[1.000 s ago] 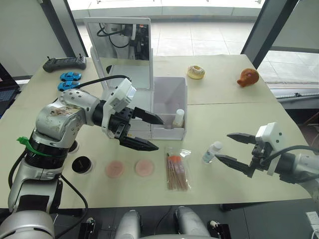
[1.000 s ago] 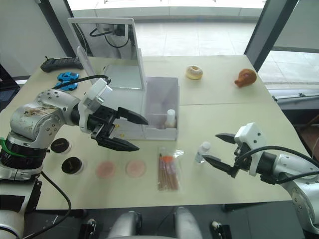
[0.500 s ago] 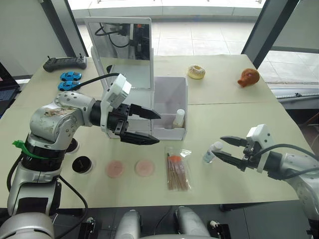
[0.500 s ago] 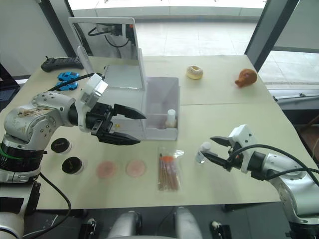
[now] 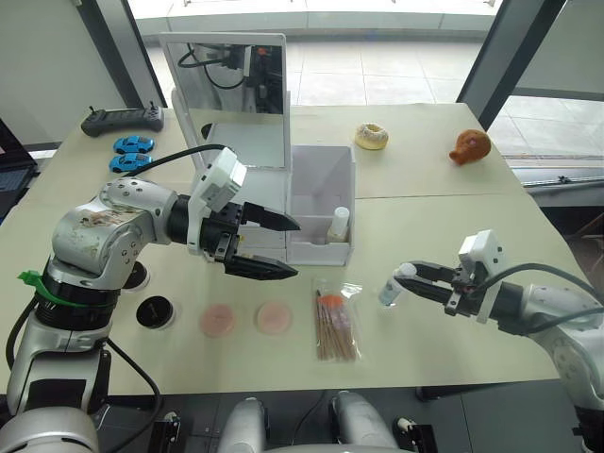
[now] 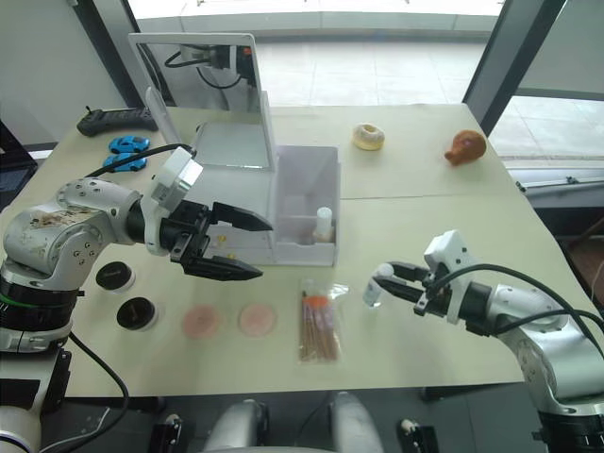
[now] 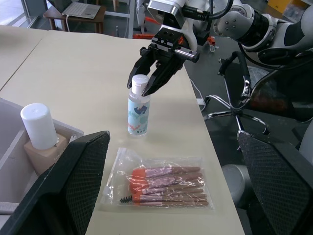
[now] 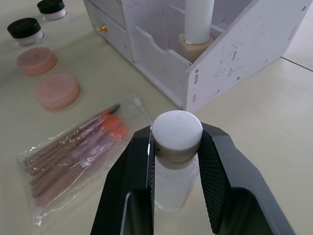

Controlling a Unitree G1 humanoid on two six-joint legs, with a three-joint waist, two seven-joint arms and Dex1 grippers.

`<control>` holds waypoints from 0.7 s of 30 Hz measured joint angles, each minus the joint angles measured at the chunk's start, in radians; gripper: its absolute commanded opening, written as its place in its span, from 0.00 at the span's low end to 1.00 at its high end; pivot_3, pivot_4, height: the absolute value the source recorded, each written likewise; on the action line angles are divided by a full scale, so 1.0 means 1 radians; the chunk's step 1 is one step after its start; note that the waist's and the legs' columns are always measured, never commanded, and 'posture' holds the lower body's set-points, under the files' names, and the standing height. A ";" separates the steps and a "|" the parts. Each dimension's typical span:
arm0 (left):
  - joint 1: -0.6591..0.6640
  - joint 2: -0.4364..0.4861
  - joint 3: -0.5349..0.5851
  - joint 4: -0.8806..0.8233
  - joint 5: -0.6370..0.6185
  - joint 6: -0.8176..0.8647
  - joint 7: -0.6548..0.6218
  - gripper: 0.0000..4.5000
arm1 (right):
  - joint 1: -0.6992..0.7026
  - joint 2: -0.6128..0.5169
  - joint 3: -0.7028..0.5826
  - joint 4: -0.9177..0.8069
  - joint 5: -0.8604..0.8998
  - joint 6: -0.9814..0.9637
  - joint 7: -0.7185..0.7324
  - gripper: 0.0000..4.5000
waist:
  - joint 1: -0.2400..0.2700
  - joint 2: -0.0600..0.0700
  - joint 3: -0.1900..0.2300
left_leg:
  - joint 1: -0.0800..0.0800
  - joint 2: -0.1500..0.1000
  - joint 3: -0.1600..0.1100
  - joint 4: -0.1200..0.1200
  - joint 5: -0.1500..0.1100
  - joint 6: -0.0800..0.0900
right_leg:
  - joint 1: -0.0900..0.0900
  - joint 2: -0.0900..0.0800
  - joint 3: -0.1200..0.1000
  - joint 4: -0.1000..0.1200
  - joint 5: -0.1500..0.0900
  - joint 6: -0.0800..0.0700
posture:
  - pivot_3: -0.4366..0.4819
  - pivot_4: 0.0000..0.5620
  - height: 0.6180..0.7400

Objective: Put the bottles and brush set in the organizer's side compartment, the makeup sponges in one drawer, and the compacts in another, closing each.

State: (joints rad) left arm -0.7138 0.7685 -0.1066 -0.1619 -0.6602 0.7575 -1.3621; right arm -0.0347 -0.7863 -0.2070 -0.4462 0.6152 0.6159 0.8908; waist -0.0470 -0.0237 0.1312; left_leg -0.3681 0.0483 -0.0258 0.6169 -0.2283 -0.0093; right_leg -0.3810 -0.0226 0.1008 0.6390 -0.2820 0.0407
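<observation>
Bluish-label bottle [image 8: 176,161] cap pinched in right end effector [image 8: 176,147]; left end effector [image 5: 283,247] spread.

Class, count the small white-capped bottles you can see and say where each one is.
2. The peach-pink bottle stands inside the white organizer's side bin. The clear bottle with a bluish label stands on the table, its cap between the right hand's fingers.

beige table [image 5: 444,217], pale tiled floor [image 5: 377,75], possibly windows behind.
</observation>
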 measured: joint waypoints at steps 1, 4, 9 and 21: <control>0.003 0.007 0.002 0.001 0.000 -0.002 0.001 1.00 | -0.011 -0.009 -0.001 -0.009 0.014 0.013 0.000 0.20 | -0.001 0.000 0.000 | 0.000 0.000 0.000 0.000 0.000 0.000 | 0.000 0.000 0.000 0.000 0.000 0.000 | 0.48 0.27 1.00; 0.030 0.031 0.025 0.002 0.003 -0.009 0.009 1.00 | -0.095 -0.039 -0.011 -0.039 0.076 0.062 0.002 0.20 | -0.003 0.000 0.000 | 0.000 0.000 0.000 0.000 0.000 0.000 | -0.001 0.000 0.000 0.001 0.000 0.000 | 0.48 0.27 1.00; 0.115 0.037 0.080 -0.007 -0.001 -0.018 0.053 1.00 | -0.390 -0.051 0.014 -0.060 0.206 0.151 -0.004 0.20 | -0.005 0.000 0.000 | -0.001 0.001 -0.001 0.000 0.000 0.000 | -0.002 0.000 -0.001 0.001 0.000 0.000 | 0.48 0.27 1.00; 0.426 0.093 0.363 -0.197 -0.050 -0.008 0.247 1.00 | -0.825 0.105 0.367 0.325 -0.025 0.074 0.097 0.20 | 0.000 -0.001 0.001 | -0.001 0.001 0.000 0.000 0.000 0.000 | -0.005 -0.001 -0.001 0.001 0.005 -0.008 | 0.48 0.27 1.00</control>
State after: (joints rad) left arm -0.2878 0.8612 0.2567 -0.3586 -0.7104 0.7496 -1.1147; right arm -0.8596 -0.6817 0.1600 -0.1215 0.5906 0.6897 0.9879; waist -0.0474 -0.0251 0.1317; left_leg -0.3696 0.0492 -0.0255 0.6168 -0.2282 -0.0093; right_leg -0.3857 -0.0240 0.0998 0.6399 -0.2772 0.0323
